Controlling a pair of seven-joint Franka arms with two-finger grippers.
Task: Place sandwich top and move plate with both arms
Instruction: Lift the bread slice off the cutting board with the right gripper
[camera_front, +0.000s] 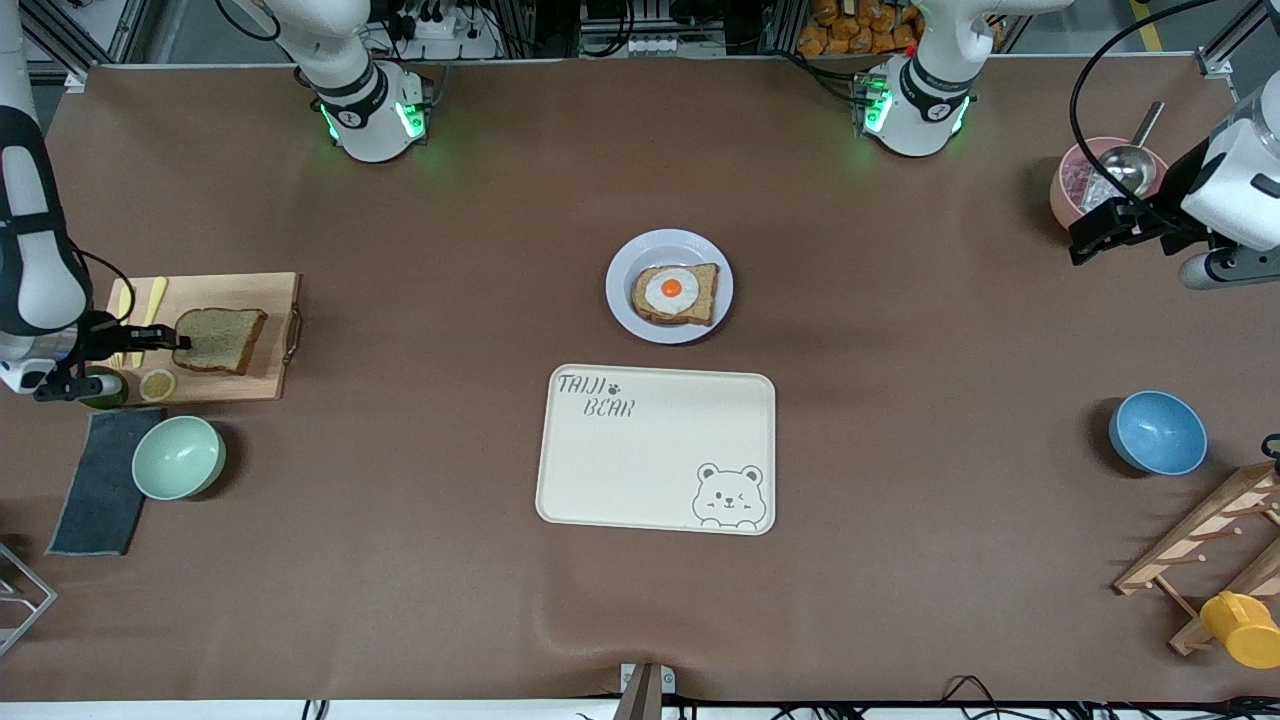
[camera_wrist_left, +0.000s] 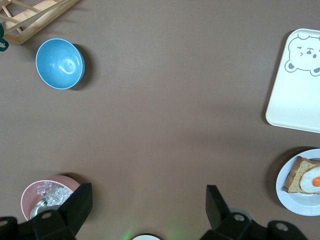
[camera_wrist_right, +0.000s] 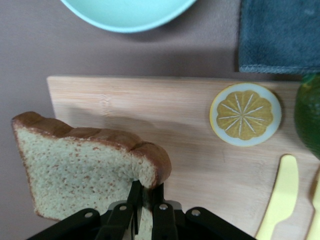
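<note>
Pinching one edge of the sandwich top (camera_front: 220, 340), the right pincer (camera_front: 178, 342) is clenched tight on the bread at the middle left of the front view. In the right wrist view the slice (camera_wrist_right: 75, 170) is sitting between the two thin fingers (camera_wrist_right: 134, 200), over the wooden cutting board (camera_wrist_right: 190, 130). The bread is lifted off the board.

The left pincer (camera_front: 1095, 228) is waiting with its jaws wide apart and nothing in them, at the upper right of the front view, over the pink bowl (camera_front: 1085, 185).

The plate (camera_front: 669, 287) is sitting in the middle of the table (camera_front: 900, 560), with the egg bread (camera_front: 677, 293) on it. So the job is only starting. The top is grabbed, but it is not on the egg bread yet, and the plate is not moved yet.

For moving, there is lots of bare table between the board and the plate. The lemon slice (camera_wrist_right: 245, 114) and the yellow knife (camera_wrist_right: 279, 200) are lying on the board near the pincer, and the green bowl (camera_front: 178, 457) is just below the board in the front view. The bear tray (camera_front: 657, 449) is lying just below the plate, so the plate's lower edge has less room there.
</note>
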